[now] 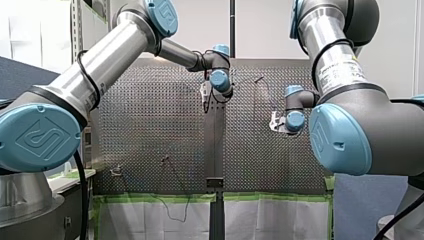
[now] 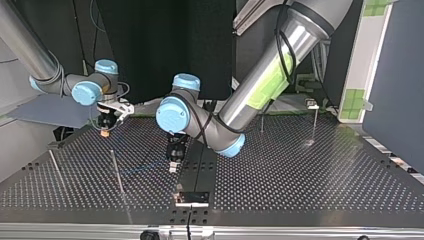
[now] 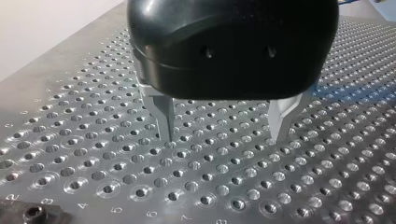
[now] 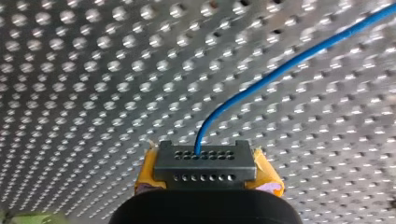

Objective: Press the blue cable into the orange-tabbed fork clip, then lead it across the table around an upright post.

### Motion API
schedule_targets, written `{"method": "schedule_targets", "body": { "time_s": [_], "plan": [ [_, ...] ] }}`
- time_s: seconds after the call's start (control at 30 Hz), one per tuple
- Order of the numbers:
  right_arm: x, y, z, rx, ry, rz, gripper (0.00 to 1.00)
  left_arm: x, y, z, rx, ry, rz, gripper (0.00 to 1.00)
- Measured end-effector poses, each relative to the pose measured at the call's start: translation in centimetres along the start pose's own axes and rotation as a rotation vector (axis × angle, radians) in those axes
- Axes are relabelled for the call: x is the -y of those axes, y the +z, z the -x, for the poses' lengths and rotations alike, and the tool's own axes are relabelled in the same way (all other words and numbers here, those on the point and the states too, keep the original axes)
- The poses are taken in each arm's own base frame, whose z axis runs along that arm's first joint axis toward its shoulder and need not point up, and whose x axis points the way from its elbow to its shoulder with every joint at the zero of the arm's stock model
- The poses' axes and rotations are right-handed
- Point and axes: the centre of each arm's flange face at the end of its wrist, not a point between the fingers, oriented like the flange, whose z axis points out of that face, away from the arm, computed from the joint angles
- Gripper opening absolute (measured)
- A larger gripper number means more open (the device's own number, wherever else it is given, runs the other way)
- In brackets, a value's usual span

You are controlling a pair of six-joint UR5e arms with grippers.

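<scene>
The blue cable [image 4: 280, 67] runs over the perforated table and ends between the yellow pads [image 4: 266, 175] of my right gripper [image 4: 205, 163], which is shut on a dark grey block with small holes. In the top view my right gripper [image 2: 105, 131] hangs just above the table at the left, and a faint stretch of blue cable [image 2: 145, 167] lies near a thin upright post [image 2: 116, 172]. My left gripper [image 3: 224, 137] is black with metal fingers, open and empty, close above the table near the middle [image 2: 173, 162]. I cannot make out an orange-tabbed clip.
More thin posts stand at the top view's left [image 2: 56, 170] and far right [image 2: 315, 125]. A black strip [image 2: 199, 167] runs down the middle of the table to a small bracket [image 2: 192, 197] at its edge. Green tape lines the table's edge [image 1: 150, 197].
</scene>
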Motion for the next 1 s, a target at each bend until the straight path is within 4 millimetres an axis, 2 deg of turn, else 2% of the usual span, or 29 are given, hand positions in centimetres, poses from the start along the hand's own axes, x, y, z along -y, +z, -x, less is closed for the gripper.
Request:
{"method": "schedule_targets", "body": {
  "time_s": [0.37, 0.77, 1.0],
  "plan": [
    [-3.5, 0.7, 7.3, 0.092, 0.019, 0.089, 0.00, -0.1, -0.1, -0.1, -0.007, 0.001, 0.014, 1.00],
    [-7.7, 1.5, 12.3, 0.134, 0.023, 0.148, 0.00, 0.1, -0.4, -0.2, -0.023, -0.011, 0.014, 1.00],
    [-10.0, 2.1, 14.2, 0.147, 0.025, 0.177, 0.00, 0.5, -0.9, -0.4, -0.041, -0.006, 0.008, 1.00]
  ]
}}
